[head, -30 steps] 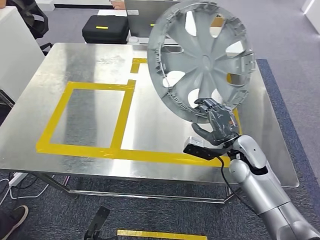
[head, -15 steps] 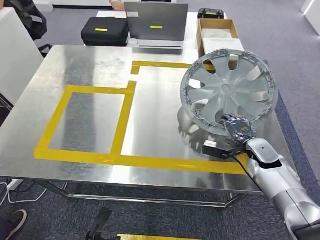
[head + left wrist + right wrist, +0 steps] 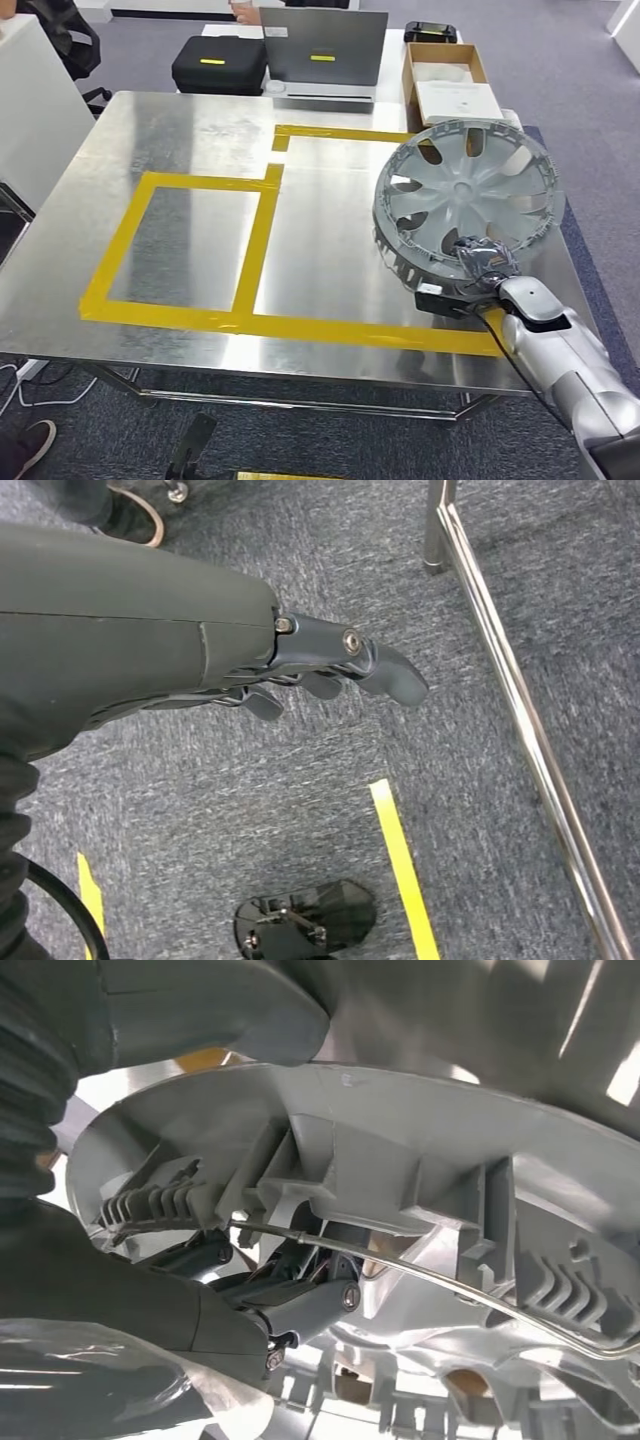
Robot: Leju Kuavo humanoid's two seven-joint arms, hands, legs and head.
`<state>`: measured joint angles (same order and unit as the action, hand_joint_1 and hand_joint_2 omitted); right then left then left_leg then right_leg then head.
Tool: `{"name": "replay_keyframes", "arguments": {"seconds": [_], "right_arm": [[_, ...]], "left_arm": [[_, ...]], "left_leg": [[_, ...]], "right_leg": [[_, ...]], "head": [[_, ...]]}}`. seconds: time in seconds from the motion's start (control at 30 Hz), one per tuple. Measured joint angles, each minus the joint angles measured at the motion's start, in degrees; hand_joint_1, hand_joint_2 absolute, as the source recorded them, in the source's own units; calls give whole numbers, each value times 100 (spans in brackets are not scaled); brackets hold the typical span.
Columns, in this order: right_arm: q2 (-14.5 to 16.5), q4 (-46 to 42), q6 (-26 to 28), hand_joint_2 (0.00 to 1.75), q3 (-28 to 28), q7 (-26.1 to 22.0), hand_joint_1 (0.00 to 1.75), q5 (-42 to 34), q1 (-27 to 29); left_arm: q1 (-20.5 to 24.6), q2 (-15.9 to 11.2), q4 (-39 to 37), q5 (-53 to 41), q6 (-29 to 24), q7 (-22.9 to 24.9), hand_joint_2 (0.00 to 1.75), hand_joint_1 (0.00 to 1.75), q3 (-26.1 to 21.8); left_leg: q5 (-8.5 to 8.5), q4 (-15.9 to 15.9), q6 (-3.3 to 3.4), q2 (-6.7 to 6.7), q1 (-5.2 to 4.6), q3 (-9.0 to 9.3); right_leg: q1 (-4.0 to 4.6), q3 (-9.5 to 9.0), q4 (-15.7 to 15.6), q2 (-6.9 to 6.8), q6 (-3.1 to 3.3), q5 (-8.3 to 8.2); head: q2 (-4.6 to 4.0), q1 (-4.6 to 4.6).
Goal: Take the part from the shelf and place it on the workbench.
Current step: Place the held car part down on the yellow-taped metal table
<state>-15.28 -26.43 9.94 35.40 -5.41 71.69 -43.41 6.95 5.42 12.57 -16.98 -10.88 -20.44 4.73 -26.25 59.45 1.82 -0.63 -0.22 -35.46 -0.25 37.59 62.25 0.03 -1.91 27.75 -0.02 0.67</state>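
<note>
The fingers (image 3: 477, 250) of the right hand (image 3: 483, 262) are closed on the near rim of the wheel cover (image 3: 468, 195), a grey plastic disc with curved spokes and a ribbed, clip-lined edge. In the right wrist view the dark fingers (image 3: 302, 1305) reach over the rim onto the cover's upward-facing inner side, beside a thin wire ring that runs along the rim. The wheel cover lies low and nearly flat over the right part of the table (image 3: 189, 130), its far edge tipped slightly up; whether its near edge touches the metal top is hard to judge from the head view, though a faint reflection shows just under it. It sits over the right-hand box of the yellow tape outline (image 3: 256, 240), which marks two rectangles on the shiny sheet.

The silver right arm (image 3: 566, 360) comes in from the lower right corner. The left hand (image 3: 332, 670) hangs beside the robot's body above the grey carpet (image 3: 468, 780), its fingers (image 3: 392, 675) slightly curled, close together and holding nothing, near a chrome table leg (image 3: 521, 710) and a yellow floor strip (image 3: 404, 865).

Beyond the table stand a black case (image 3: 215, 62), a grey laptop-like box (image 3: 324, 55) and an open cardboard box (image 3: 449, 85).
</note>
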Motion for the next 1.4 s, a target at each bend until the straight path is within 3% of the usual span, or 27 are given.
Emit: {"name": "replay_keyframes", "arguments": {"seconds": [0.03, 0.13, 0.23, 0.3, 0.33, 0.4, 0.47, 0.57, 0.63, 0.7, 0.77, 0.8, 0.83, 0.87, 0.93, 0.97, 1.0, 1.07, 1.13, 1.2, 1.27, 1.3, 1.33, 1.37, 1.4], "right_arm": [[-5, 61, -13, 175, 8, -46, 175, -2, -55], [22, 95, -1, 175, 22, -242, 175, 8, -102], [111, 98, 17, 175, 61, -390, 175, 65, -126], [210, 97, 32, 175, 110, -503, 175, 111, -136], [273, 95, 34, 175, 149, -567, 175, 143, -144], [402, 76, 18, 175, 242, -657, 175, 203, -171], [502, 48, -6, 175, 330, -683, 175, 239, -199], [598, 6, -3, 175, 487, -721, 175, 352, -238], [662, -37, 12, 175, 618, -813, 175, 397, -262], [736, -93, 21, 175, 728, -887, 175, 389, -281], [819, -152, 22, 175, 838, -902, 175, 382, -289], [864, -189, 22, 175, 907, -904, 175, 379, -289], [899, -223, 22, 175, 967, -907, 175, 375, -289], [927, -255, 22, 175, 1022, -911, 175, 370, -290], [971, -312, 21, 175, 1106, -918, 175, 360, -306], [998, -340, 21, 175, 1146, -923, 175, 355, -328], [1027, -367, 21, 175, 1187, -928, 175, 345, -355], [1086, -414, 25, 175, 1262, -949, 175, 303, -397], [1110, -450, 26, 87, 1324, -973, 87, 239, -411], [1130, -471, 25, 0, 1375, -991, 0, 176, -428], [1163, -482, 25, 0, 1409, -1007, 0, 124, -447], [1174, -487, 25, 0, 1422, -1019, 0, 99, -452], [1180, -491, 30, 0, 1437, -1033, 0, 74, -456], [1184, -494, 41, 0, 1452, -1042, 0, 43, -457], [1185, -504, 64, 0, 1468, -1049, 0, 2, -459]], "left_arm": [[0, 4, 0, -11, -19, 1, 175, 0, -14], [15, 6, 4, -44, -33, 8, 175, 0, -35], [31, 4, 5, -96, -28, 41, 175, 0, -49], [27, 4, 5, -129, -21, 74, 175, 0, -50], [30, 4, 6, -144, -24, 90, 175, 0, -51], [42, 3, 7, -176, -41, 103, 175, 0, -52], [59, 8, 7, -202, -52, 107, 175, 0, -53], [61, 20, 9, -226, -63, 113, 175, 0, -54], [63, 18, 9, -256, -100, 117, 175, 0, -56], [80, 19, 11, -299, -160, 132, 175, 0, -60], [92, 24, 13, -350, -200, 175, 175, 0, -62], [95, 25, 13, -377, -209, 195, 175, 0, -62], [98, 23, 13, -399, -211, 207, 175, 0, -62], [104, 21, 13, -420, -213, 210, 175, 0, -62], [118, 19, 17, -442, -215, 210, 175, 0, -62], [125, 19, 19, -448, -216, 210, 175, 0, -62], [130, 19, 22, -451, -216, 211, 175, 0, -62], [133, 18, 23, -454, -219, 212, 175, 0, -62], [134, 19, 25, -455, -223, 212, 175, 0, -62], [138, 18, 26, -454, -210, 212, 175, 0, -65], [137, 17, 26, -452, -153, 212, 175, 0, -72], [134, 17, 26, -451, -114, 212, 131, 0, -78], [131, 17, 26, -450, -78, 212, 87, 0, -86], [130, 17, 26, -448, -54, 212, 44, 0, -95], [129, 16, 26, -446, -50, 212, 0, 0, -105]], "left_leg": [[-7, -4, -39, -3, -1, 11], [-141, 158, -135, 2, 11, -47], [-641, 1105, -221, 8, 43, -454], [-761, 1568, -263, 10, 76, -666], [-653, 1490, -281, 11, 93, -635], [-248, 803, -310, 19, 128, -335], [-17, 170, -296, 19, 130, -60], [-13, 31, -185, 1, 96, -17], [8, 0, -105, -5, 101, -2], [20, -20, -44, -5, 109, 12], [13, -18, -18, 0, 92, 12], [8, -17, -11, 1, 83, 14], [4, -15, -6, 0, 75, 16], [-2, -12, -3, -4, 69, 19], [-19, -5, -20, -17, 58, 23], [-26, 5, -38, -22, 47, 14], [-29, 12, -63, -23, 38, -3], [-23, 13, -112, -17, 36, -26], [-79, 56, -170, -9, 50, -42], [-311, 442, -230, 0, 59, -202], [-627, 1178, -271, 6, 65, -536], [-710, 1471, -285, 7, 68, -679], [-683, 1582, -294, 7, 72, -741], [-552, 1475, -299, 9, 77, -702], [-342, 1164, -301, 11, 87, -568]], "right_leg": [[19, -199, -403, 2, 43, -154], [-15, -250, -486, -4, 124, -205], [-30, -278, -516, -15, 160, -216], [-34, -280, -512, -3, 160, -212], [-38, -282, -506, 8, 156, -209], [-51, -282, -475, 35, 126, -189], [-42, -254, -421, 53, 68, -160], [-40, -234, -416, 46, -19, -157], [-54, -178, -329, 32, -64, -70], [-60, 83, 189, 24, -83, 214], [-58, 473, 990, 22, -84, 523], [-56, 606, 1236, 22, -76, 565], [-51, 649, 1286, 22, -61, 512], [-45, 585, 1115, 22, -38, 364], [-23, 227, 360, 20, 18, -20], [-10, 49, 12, 18, 40, -135], [3, -69, -215, 18, 58, -179], [21, -129, -335, 25, 84, -143], [6, -158, -372, 23, 126, -146], [-12, -201, -412, 14, 178, -154], [-6, -220, -413, 18, 208, -144], [-5, -232, -413, 21, 214, -138], [-5, -248, -412, 25, 216, -130], [-6, -268, -411, 27, 211, -121], [-8, -290, -410, 30, 200, -109]], "head": [[0, 2], [0, 11], [0, 18], [0, 18], [0, 19], [0, 19], [1, 25], [1, 26], [0, 21], [0, 10], [0, 6], [0, 8], [0, 7], [0, 7], [0, 7], [0, 9], [0, 11], [0, 14], [0, 15], [0, 24], [0, 31], [0, 30], [0, 31], [0, 31], [0, 31]]}}
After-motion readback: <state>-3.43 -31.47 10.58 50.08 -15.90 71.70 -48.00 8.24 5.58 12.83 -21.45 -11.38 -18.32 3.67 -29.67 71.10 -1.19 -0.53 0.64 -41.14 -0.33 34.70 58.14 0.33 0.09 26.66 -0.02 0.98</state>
